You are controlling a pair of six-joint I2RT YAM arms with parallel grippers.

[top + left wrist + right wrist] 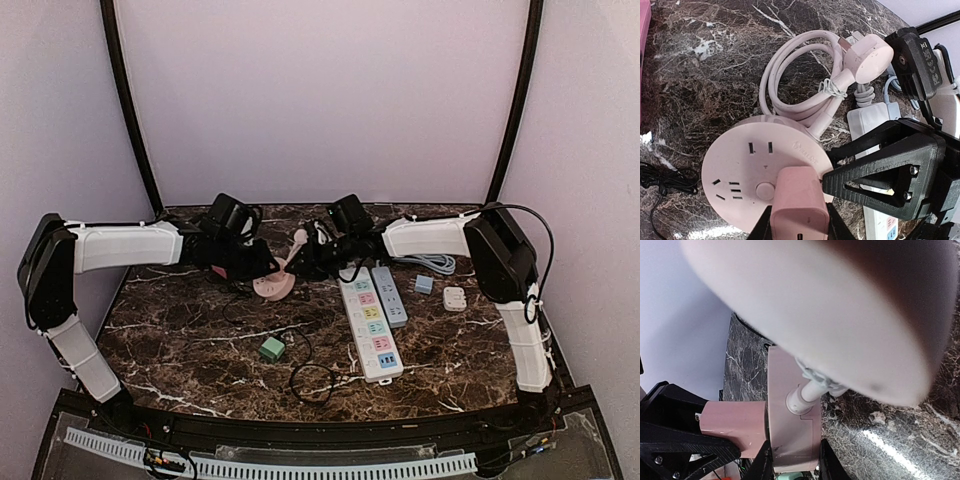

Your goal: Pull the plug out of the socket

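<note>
Both grips look set: left pincer [800, 227] pinching pink plug [799, 200] between its fingers, right pincer [794, 462] clamped on round socket [745, 165] rim. Plug looks seated against socket face, so actual pull not done yet imo.

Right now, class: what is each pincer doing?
Left pincer: closed on the pink square plastic plug.
Right pincer: closed on the round pink plastic socket.

Lying on dark marbled counter [180, 330]: white power strip [370, 330] beside grey-blue power strip [390, 295], green cube [271, 348], looped black cable [312, 382].
</note>
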